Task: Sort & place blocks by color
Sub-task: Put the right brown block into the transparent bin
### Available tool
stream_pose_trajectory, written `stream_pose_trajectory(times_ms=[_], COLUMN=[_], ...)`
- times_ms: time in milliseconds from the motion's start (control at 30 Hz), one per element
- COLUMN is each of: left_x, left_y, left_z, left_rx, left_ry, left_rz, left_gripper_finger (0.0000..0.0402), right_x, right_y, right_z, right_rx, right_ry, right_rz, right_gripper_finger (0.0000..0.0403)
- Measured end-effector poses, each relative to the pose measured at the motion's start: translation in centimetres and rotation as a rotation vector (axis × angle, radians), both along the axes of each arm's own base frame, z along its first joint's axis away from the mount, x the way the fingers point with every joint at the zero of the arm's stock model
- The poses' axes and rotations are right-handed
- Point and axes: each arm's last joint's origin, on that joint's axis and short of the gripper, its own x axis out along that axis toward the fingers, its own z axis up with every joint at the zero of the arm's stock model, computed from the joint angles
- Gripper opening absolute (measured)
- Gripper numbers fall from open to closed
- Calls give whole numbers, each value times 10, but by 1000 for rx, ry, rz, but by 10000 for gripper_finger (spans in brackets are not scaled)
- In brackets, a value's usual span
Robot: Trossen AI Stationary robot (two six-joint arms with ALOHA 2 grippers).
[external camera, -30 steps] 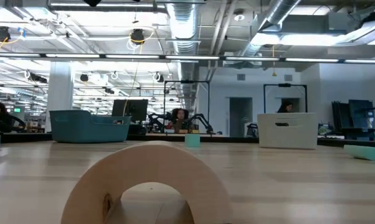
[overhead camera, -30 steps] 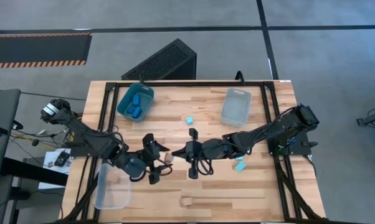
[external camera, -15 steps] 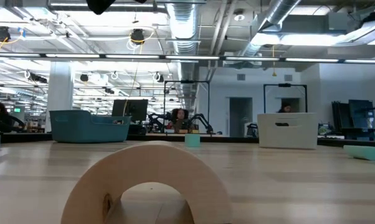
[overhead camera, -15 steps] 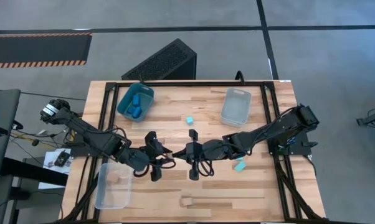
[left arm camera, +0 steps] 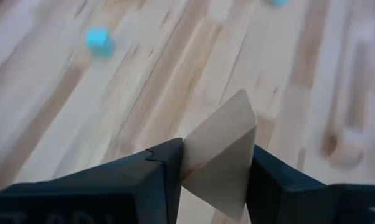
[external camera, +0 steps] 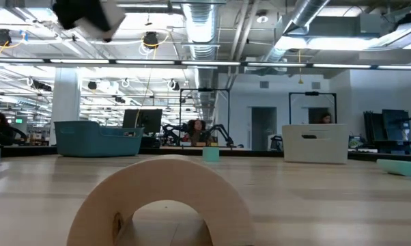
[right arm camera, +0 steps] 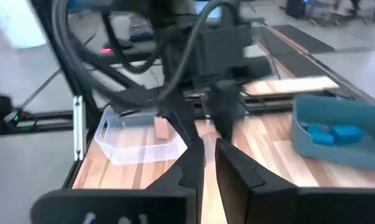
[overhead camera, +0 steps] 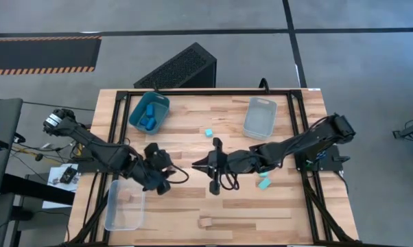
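Note:
A tan wooden wedge block (left arm camera: 220,160) sits between the fingers of my left gripper (left arm camera: 215,171), which is shut on it left of the table's middle (overhead camera: 162,177). My right gripper (overhead camera: 199,166) points at it from the right, apart from it. Its fingers (right arm camera: 209,158) stand a narrow gap apart with nothing between them. A cyan cube (overhead camera: 208,132) and a cyan block (overhead camera: 263,183) lie on the table. A tan arch block (external camera: 166,201) stands near the front edge. The teal bin (overhead camera: 134,118) holds blue blocks (overhead camera: 149,118). One tan block (right arm camera: 161,127) lies in the clear bin (overhead camera: 119,218) at the front left. My left gripper pinches the wedge block between its two fingers, one on each of two opposite faces (left arm camera: 192,169). The fingers slant down from the table's left side. The block's pointed end (left arm camera: 240,99) sticks out past the fingertips, and the block is lifted clear of the table.
A second clear bin (overhead camera: 259,116) stands at the far right. The left arm's dark blurred shape (external camera: 86,14) hangs high in the low view. The room behind the table shows desks and people far off.
My left gripper has taken hold of the tan block that hung between the two grippers. It has drawn back with it toward the table's left edge and tipped further down. The block is now apart from my right gripper, which has stayed in place.

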Motion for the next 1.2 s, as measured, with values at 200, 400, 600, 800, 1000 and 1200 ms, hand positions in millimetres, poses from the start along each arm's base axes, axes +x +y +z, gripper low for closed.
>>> stream_pose_trajectory(times_ms=[200, 400, 600, 800, 1000, 1200], left_x=[-18, -40, -66, -93, -116, -131], left_y=[-7, -19, -34, -54, -66, -77], left_z=[-10, -14, -17, -17, -33, -64], left_rx=[-63, -78, -102, -113, -134, -238], left_ry=[156, 282, 401, 417, 417, 446], left_rz=[2, 3, -8, -13, 25, 4], left_gripper_finger=[111, 113, 110, 113, 112, 113], right_x=[-7, -13, -18, -26, -40, -52], right_y=[-3, 8, 17, 29, 46, 63], right_z=[-11, -24, -27, -31, -38, -41], right_rx=[111, 165, 164, 248, 328, 379], right_ry=[129, 238, 273, 318, 400, 433], right_rz=[-66, -67, -51, -68, -91, -108], right_gripper_finger=[65, 66, 66, 66, 66, 66])
